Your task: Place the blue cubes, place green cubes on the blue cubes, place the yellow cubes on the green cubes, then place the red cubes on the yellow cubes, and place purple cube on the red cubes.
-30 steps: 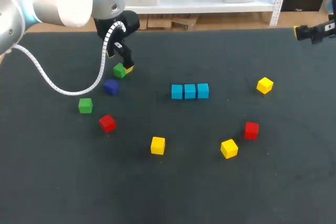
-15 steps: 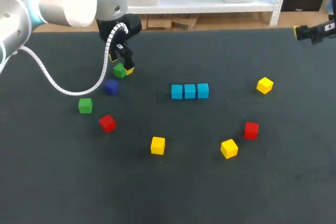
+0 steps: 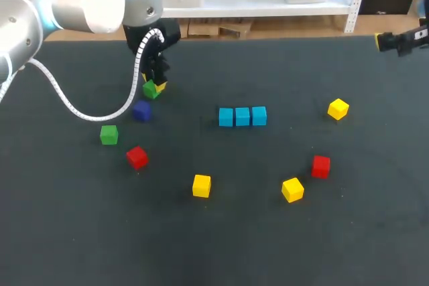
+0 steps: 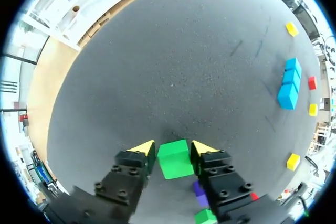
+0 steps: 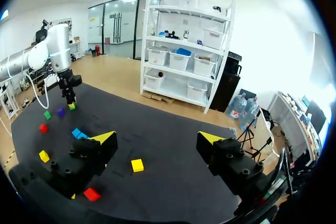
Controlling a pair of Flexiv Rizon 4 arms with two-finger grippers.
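Observation:
My left gripper (image 3: 153,85) stands at the table's back left, shut on a green cube (image 3: 150,89) that rests on the black table; in the left wrist view both fingers press the green cube (image 4: 175,159) from its two sides. Three blue cubes (image 3: 242,116) lie in a touching row at mid-table. A purple cube (image 3: 141,111) sits just in front of the held cube, and a second green cube (image 3: 108,134) lies further forward and left. My right gripper (image 5: 157,138) is open and empty, at the table's back right edge (image 3: 385,42).
Red cubes lie at front left (image 3: 137,157) and at the right (image 3: 320,166). Yellow cubes sit at front centre (image 3: 202,185), front right (image 3: 292,189) and right (image 3: 338,108). The black table (image 3: 214,246) is bare along its front.
My left gripper's fingers have closed from wide open onto the green cube. The right arm has not moved.

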